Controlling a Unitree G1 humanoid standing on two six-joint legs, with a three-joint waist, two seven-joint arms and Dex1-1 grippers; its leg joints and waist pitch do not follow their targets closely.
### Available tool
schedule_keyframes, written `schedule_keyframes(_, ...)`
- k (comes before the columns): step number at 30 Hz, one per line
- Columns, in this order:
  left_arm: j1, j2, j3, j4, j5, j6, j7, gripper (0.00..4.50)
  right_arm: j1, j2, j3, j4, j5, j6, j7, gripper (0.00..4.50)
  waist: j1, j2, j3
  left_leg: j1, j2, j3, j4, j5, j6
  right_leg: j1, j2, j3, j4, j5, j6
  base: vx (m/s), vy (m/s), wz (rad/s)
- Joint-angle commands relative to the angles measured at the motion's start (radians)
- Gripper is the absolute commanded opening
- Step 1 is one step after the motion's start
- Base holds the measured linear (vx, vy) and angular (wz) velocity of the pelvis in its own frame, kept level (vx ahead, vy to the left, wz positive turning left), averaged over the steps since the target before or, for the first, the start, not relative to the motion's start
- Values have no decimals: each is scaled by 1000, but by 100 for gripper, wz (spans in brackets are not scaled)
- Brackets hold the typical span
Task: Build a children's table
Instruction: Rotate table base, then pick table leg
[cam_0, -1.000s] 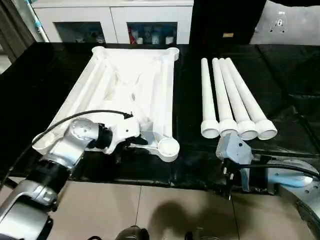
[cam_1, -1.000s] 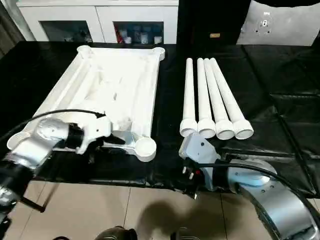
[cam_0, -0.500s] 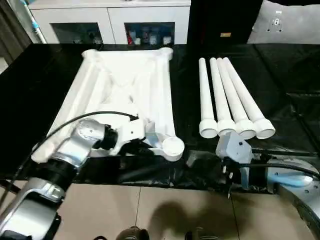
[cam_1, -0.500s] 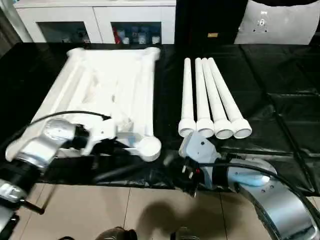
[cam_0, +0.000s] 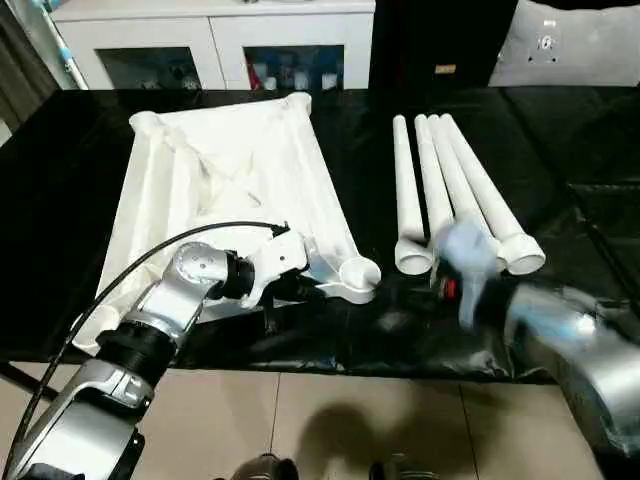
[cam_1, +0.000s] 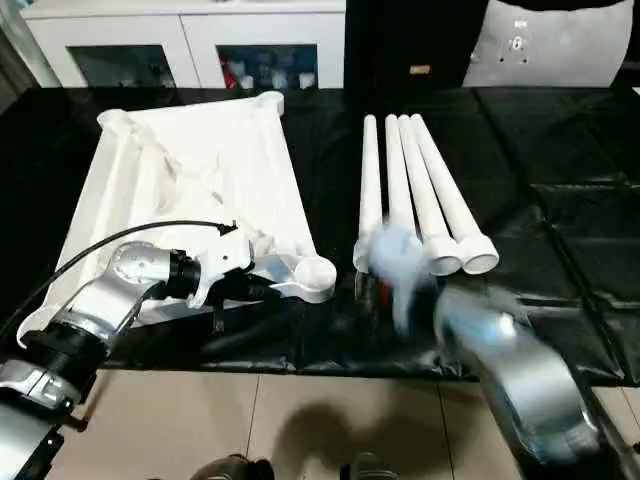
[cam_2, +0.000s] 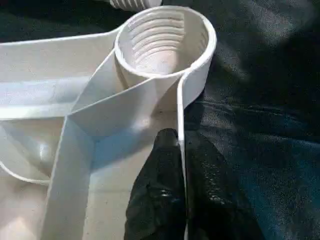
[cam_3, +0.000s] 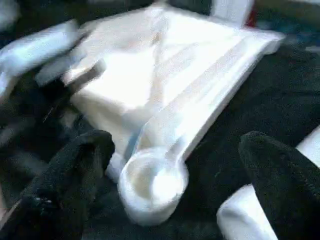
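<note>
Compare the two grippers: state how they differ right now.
The left gripper is shut on the table top's side wall beside a corner socket; the right gripper is open, holding nothing, near the legs. Both have black fingers.

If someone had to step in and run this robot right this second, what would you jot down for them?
Left end effector: shut on the side rim of the table top, just left of its near right corner socket.
Right end effector: open, holding nothing, near the wide ends of the four legs.
Table top lies underside up on the black worktable; legs lie side by side to its right.
Done: nothing fitted yet.
Left: fit all four legs into the corner sockets.
</note>
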Motion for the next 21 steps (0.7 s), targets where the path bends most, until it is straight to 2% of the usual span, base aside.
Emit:
schedule_keyframes(1, -2, 12, 52, -66, -34, -13, 8, 58, -62, 44, -27, 56, -20, 15, -99, 450, 2, 0, -75, 27, 123, -55, -82, -148, 55, 39, -131, 52, -66, -74, -288, 0, 0, 0)
schedule_keyframes(2, 1, 17, 57, -84, -40, -5, 5, 69, -90, 63, -34, 88, -39, 12, -139, 450, 0, -1, -77, 27, 121, -53, -82, -145, 51, 38, -131, 52, -65, -63, -290, 0, 0, 0)
schedule_keyframes(4, 20, 34, 77, -155, -65, 27, -3, 98, -193, 93, -16, 222, -136, 21, -249, 450, -4, 3, -72, 29, 113, -52, -85, -168, 14, 36, -128, 49, -66, -86, -292, 0, 0, 0)
schedule_keyframes(5, 20, 34, 77, -155, -65, 27, -3, 97, -193, 93, -16, 222, -136, 21, -249, 450, -2, 2, -72, 32, 114, -50, -83, -179, 4, 34, -129, 52, -68, -97, -289, 0, 0, 0)
schedule_keyframes(6, 23, 37, 81, -168, -69, 35, -3, 103, -219, 90, -1, 255, -166, 21, -265, 450, 0, 6, -67, 33, 115, -48, -84, -194, -6, 35, -129, 55, -69, -109, -280, 0, 0, 0)
schedule_keyframes(7, 26, 41, 85, -181, -72, 46, 0, 116, -245, 96, 2, 289, -174, 37, -274, 450, 0, 8, -67, 32, 112, -46, -83, -194, -7, 35, -127, 55, -68, -105, -277, 0, 0, 0)
schedule_keyframes(8, 35, 49, 98, -217, -76, 68, 13, 131, -322, 110, 17, 388, -209, 84, -320, 450, -3, 9, -67, 30, 111, -51, -84, -189, -13, 38, -127, 54, -62, -87, -280, 0, 0, 0)
schedule_keyframes(9, 44, 57, 104, -242, -79, 88, 18, 141, -359, 123, 19, 441, -201, 96, -317, 450, -6, 8, -65, 30, 110, -49, -85, -186, -13, 39, -125, 54, -65, -84, -280, 0, 0, 0)
schedule_keyframes(10, 48, 61, 107, -255, -80, 101, 20, 141, -382, 129, 20, 473, -194, 100, -312, 450, -7, 8, -67, 31, 111, -49, -81, -187, -14, 41, -131, 56, -64, -82, -284, 0, 0, 0)
schedule_keyframes(11, 64, 70, 115, -294, -81, 128, 29, 145, -437, 142, 20, 563, -202, 88, -335, 450, -7, 17, -61, 28, 111, -49, -80, -181, -10, 41, -133, 57, -65, -81, -281, 0, 0, 0)
schedule_keyframes(13, 82, 75, 127, -347, -88, 170, 45, 164, -498, 158, 10, 670, -209, 77, -359, 450, -14, 10, -57, 27, 112, -48, -80, -175, -9, 41, -132, 57, -65, -79, -289, 0, 0, 0)
schedule_keyframes(14, 104, 75, 143, -409, -104, 221, 67, 175, -551, 176, -11, 774, -216, 60, -383, 450, -12, 15, -57, 26, 111, -46, -78, -163, -3, 43, -131, 57, -65, -79, -288, 0, 0, 0)
schedule_keyframes(15, 125, 76, 153, -454, -118, 251, 81, 182, -579, 187, -27, 837, -214, 44, -392, 450, -13, 6, -53, 23, 111, -45, -79, -148, 6, 43, -131, 57, -65, -74, -291, 0, 0, 0)
schedule_keyframes(16, 135, 76, 158, -476, -125, 266, 87, 184, -592, 192, -34, 868, -212, 35, -396, 450, -13, 13, -58, 24, 113, -44, -75, -143, 6, 44, -136, 58, -62, -70, -296, 0, 0, 0)
schedule_keyframes(17, 143, 76, 162, -495, -130, 278, 92, 195, -604, 196, -40, 895, -213, 27, -400, 450, -12, 13, -53, 22, 114, -44, -78, -132, 14, 43, -130, 56, -64, -64, -292, 0, 0, 0)
schedule_keyframes(18, 155, 76, 167, -532, -135, 304, 106, 208, -631, 201, -49, 955, -217, 9, -409, 450, -8, 12, -54, 24, 116, -42, -79, -123, 20, 40, -126, 54, -59, -44, -293, 0, 0, 0)
schedule_keyframes(19, 156, 76, 168, -536, -136, 307, 108, 208, -635, 201, -50, 962, -218, 7, -409, 450, -7, 13, -54, 25, 116, -43, -80, -122, 21, 40, -126, 52, -58, -36, -296, 0, 0, 0)
schedule_keyframes(21, 184, 74, 185, -614, -159, 380, 130, 208, -689, 219, -57, 1083, -209, -37, -401, 450, -6, 13, -51, 22, 116, -42, -81, -126, 31, 40, -128, 50, -58, -27, -304, 0, 0, 0)
